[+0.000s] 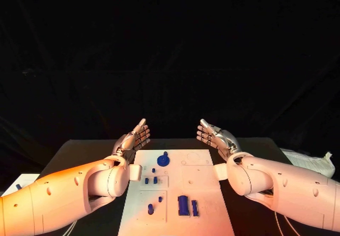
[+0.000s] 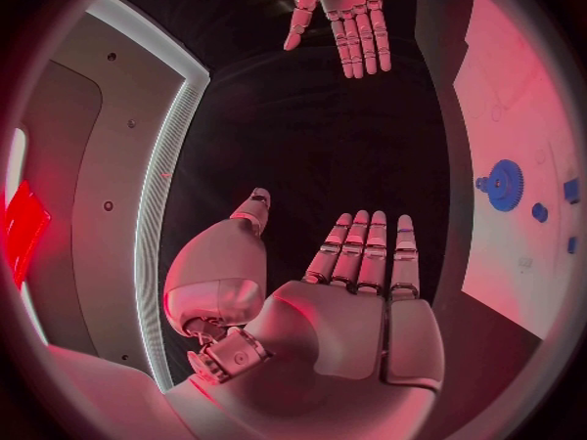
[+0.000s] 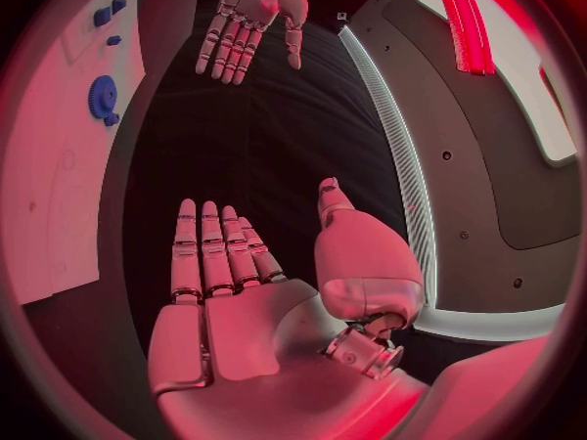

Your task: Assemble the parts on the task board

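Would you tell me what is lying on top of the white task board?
The task board carries small blue parts: a round gear-like piece at its far end, a larger block nearer. Both arms cover its side edges.

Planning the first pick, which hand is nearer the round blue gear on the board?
Left. The left hand hovers open high above the table, nearer the blue gear; the right hand hovers across the task board.

A black table carries a white task board lying flat at its middle, running from near the front edge toward the back, and a crumpled white cloth-like item rests at the table's right rear corner.
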